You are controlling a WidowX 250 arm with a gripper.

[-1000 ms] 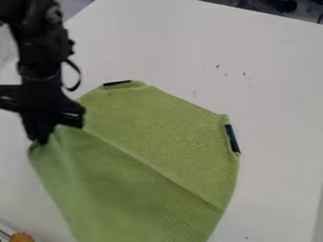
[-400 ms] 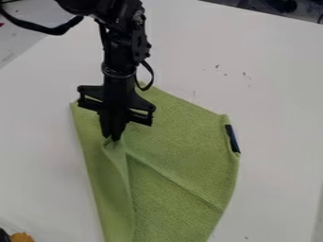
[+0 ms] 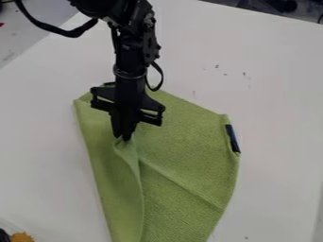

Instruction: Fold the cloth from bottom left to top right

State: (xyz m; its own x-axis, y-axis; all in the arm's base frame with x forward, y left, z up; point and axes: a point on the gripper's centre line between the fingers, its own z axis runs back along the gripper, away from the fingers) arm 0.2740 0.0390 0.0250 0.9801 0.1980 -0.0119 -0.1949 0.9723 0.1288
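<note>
The black two-finger end effector (image 3: 123, 137), pinching a bit of the floppy green cloth (image 3: 183, 142) on the white tabletop (image 3: 277, 94), has moved toward three o'clock, so the fold has started but likely must go on toward one o'clock.

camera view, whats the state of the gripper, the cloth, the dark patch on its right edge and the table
gripper: shut on a pinch of the cloth
cloth: partly folded, left side drawn over in a loose fold, right side spread out with a diagonal crease
dark patch: uncovered
table: marked with a few small dark specks
</note>
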